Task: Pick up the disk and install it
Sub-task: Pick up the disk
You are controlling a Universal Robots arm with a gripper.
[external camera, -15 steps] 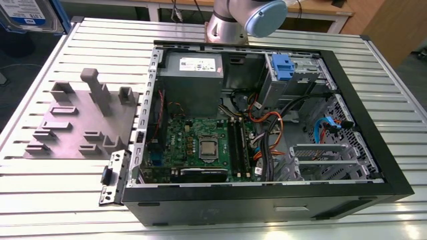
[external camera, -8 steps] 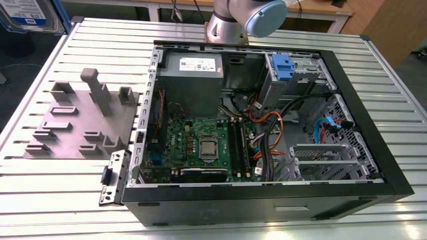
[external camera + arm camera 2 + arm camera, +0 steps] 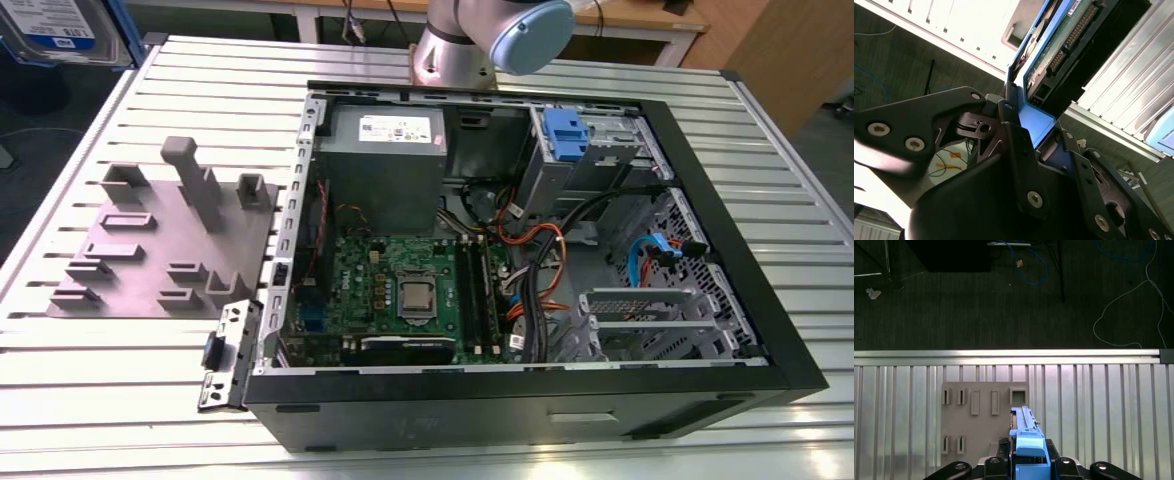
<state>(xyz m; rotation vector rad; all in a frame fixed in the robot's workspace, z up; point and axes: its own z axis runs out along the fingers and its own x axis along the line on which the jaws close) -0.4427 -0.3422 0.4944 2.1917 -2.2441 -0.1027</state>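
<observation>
Gripper (image 3: 1029,463) closed on disk (image 3: 1024,422), fingers clamping blue carrier; disk held edge-on above slatted table (image 3: 1104,415), near grey fixture plate (image 3: 974,430).

Bright, even light; table slats (image 3: 1004,355) glare (floor (image 3: 979,305) dim).

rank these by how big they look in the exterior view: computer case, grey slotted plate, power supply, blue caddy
1. computer case
2. grey slotted plate
3. power supply
4. blue caddy
None look close enough in size to doubt the order.
</observation>
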